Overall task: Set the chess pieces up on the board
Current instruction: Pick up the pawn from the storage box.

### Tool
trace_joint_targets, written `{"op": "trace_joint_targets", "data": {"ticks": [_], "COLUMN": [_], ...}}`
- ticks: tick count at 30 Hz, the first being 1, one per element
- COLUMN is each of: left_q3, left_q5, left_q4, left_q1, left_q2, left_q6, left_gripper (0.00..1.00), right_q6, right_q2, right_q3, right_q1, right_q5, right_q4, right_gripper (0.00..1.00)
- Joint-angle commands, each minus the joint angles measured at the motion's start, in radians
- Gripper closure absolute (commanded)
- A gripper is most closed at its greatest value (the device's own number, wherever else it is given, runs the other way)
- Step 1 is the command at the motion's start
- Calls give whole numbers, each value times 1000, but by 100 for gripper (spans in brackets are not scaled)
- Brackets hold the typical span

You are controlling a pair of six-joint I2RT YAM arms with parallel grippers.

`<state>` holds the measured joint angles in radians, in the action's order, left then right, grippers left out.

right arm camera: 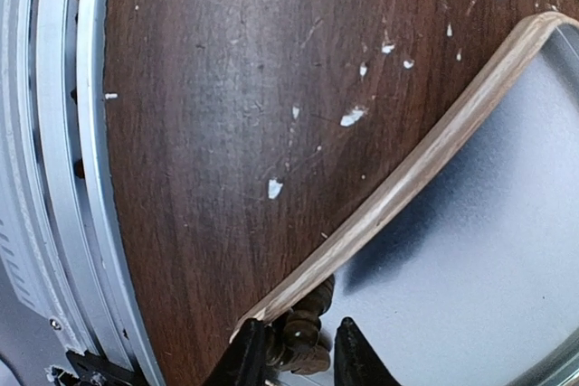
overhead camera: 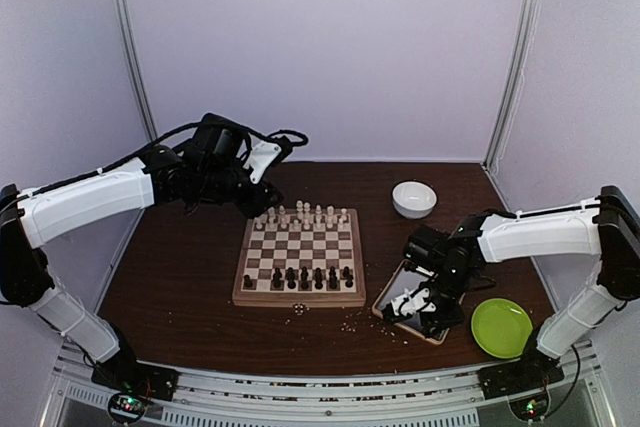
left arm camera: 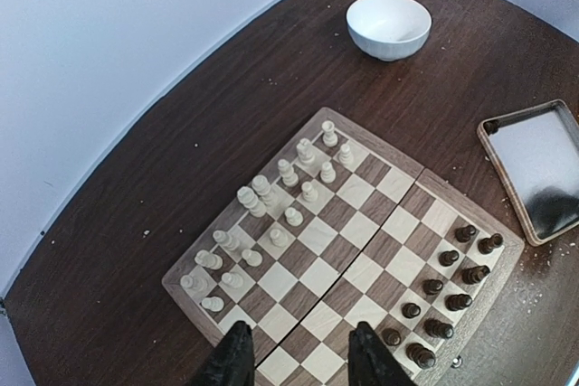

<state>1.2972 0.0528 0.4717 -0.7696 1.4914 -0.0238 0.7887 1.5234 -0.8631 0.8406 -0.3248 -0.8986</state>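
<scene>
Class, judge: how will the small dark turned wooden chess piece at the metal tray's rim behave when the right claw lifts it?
The dark wooden chess piece looks small, so probably light. Its turned shape seems tipped over, so it may roll or twist in the right claw. The smooth metal tray likely lets it slide.

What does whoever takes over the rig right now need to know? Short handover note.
Left gripper: open, empty, hovering above the far left edge of the board.
Right gripper: down at the rim of the metal tray, fingers flanking one dark piece; grip not confirmed.
Done: cream pieces stand in two rows on the far side; dark pieces fill part of the near rows.
Left: bring the tray piece over and fill the gaps on the dark side.
</scene>
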Motion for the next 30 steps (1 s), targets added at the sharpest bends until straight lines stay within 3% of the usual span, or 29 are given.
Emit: {"op": "trace_joint_targets", "data": {"ticks": [1, 12, 22, 30], "left_q3": [5, 10, 27, 32], "left_q5": [7, -24, -46, -36], "left_q4": [-35, -25, -3, 5], "left_q1": [-1, 0, -1, 0], "left_q2": [5, 15, 24, 17], "left_q6": [7, 7, 6, -3], "left_gripper": [63, 63, 63, 63], "right_q6": [0, -5, 15, -4], "right_q2": [18, 63, 207, 194], "right_q3": [-20, -47, -194, -270], "right_q1": [6, -9, -216, -253], "right_q5": [-14, -62, -284, -317], "right_q4": [8, -14, -167, -208], "right_gripper": [77, 91, 93, 93]}}
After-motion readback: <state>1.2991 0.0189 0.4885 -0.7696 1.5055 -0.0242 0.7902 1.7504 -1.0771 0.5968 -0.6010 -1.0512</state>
